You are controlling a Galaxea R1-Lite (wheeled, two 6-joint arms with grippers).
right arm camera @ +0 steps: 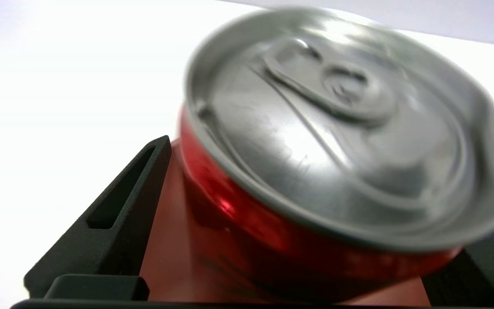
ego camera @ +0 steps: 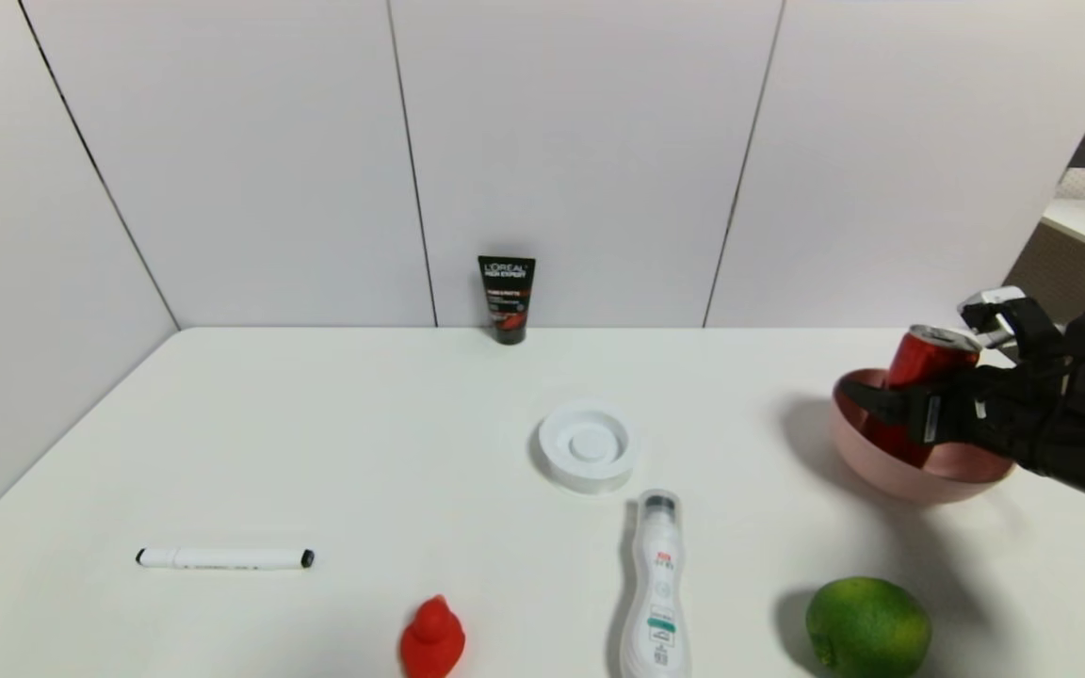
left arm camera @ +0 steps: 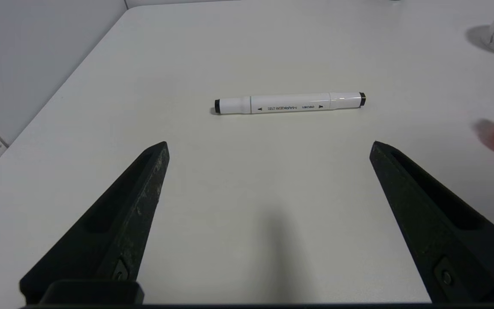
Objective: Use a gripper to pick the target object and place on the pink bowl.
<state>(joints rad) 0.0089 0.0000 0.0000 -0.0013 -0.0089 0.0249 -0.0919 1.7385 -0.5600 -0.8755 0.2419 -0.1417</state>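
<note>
The slim red can (ego camera: 924,363) with a silver top stands tilted inside the pink bowl (ego camera: 919,480) at the right of the table. My right gripper (ego camera: 914,350) reaches in from the right and straddles the can, open. In the right wrist view the can (right arm camera: 324,141) fills the frame. One dark finger (right arm camera: 118,214) stands apart from the can's side, with a strip of pink bowl (right arm camera: 165,240) showing between them. The other finger is mostly hidden behind the can. My left gripper (left arm camera: 268,146) hovers open and empty over the table's left side, out of the head view.
A white marker (ego camera: 224,558) lies at the front left. A red duck figure (ego camera: 431,640), a white bottle (ego camera: 657,593) lying down and a green lime (ego camera: 867,626) are along the front. A white round disc (ego camera: 588,445) sits mid-table, a black tube (ego camera: 506,297) at the back wall.
</note>
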